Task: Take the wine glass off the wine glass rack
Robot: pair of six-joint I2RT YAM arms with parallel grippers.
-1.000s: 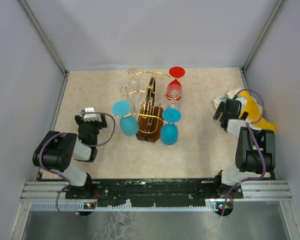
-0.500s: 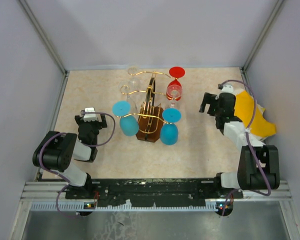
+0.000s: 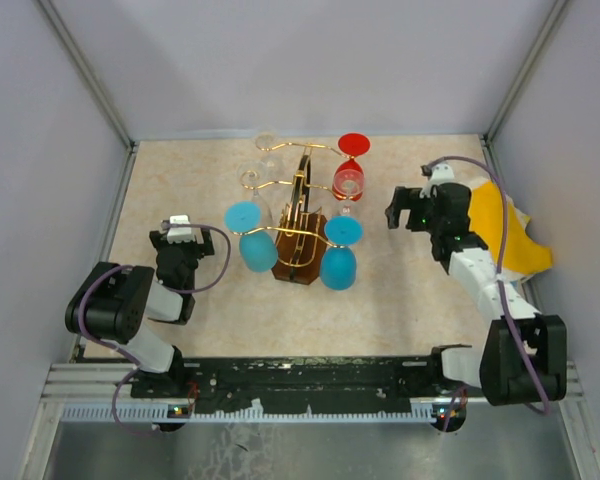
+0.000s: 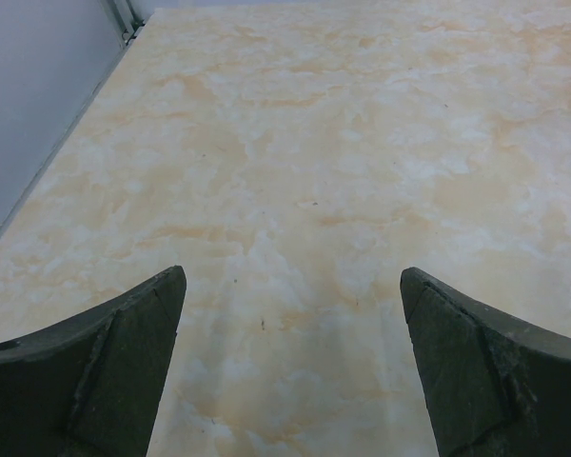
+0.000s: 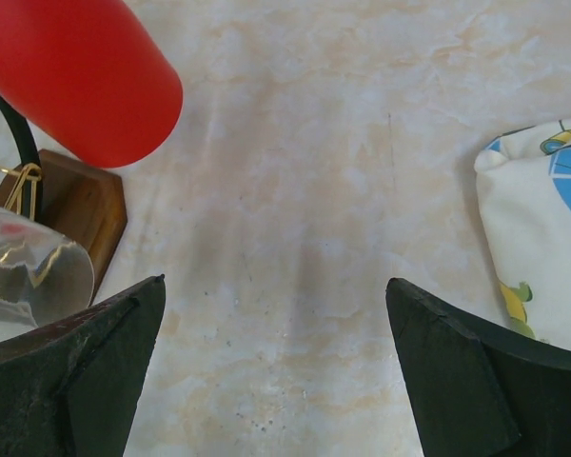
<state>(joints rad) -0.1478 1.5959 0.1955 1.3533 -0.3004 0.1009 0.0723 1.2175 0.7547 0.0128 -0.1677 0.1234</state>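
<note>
Marbled beige tabletop (image 3: 420,290) lies between plain grey walls, smooth and matte. Near its middle stands the rack (image 3: 302,215), thin gold wire bent into tiered arms with curled ends, set in a dark wooden base. Glasses hang from it upside down, round feet uppermost: a red glass (image 3: 350,172) on the far right arm, a blue glass (image 3: 252,240) low on the left, a second blue glass (image 3: 338,258) low on the right, and two clear glasses (image 3: 264,152) on the far left arms, thin and nearly see-through.

The right gripper (image 3: 402,208) hangs just to the right of the red glass, not touching it, its blunt black fingers spread wide with nothing between them. Its wrist view shows the red glass as a smooth opaque curve at upper left, a shiny clear bowl below it, and a corner of the wooden base. A crumpled yellow cloth (image 3: 510,230) lies at the right edge; its white side carries a cartoon print.

The left gripper (image 3: 178,232) sits at the near left, well apart from the rack, fingers likewise spread over bare table.
</note>
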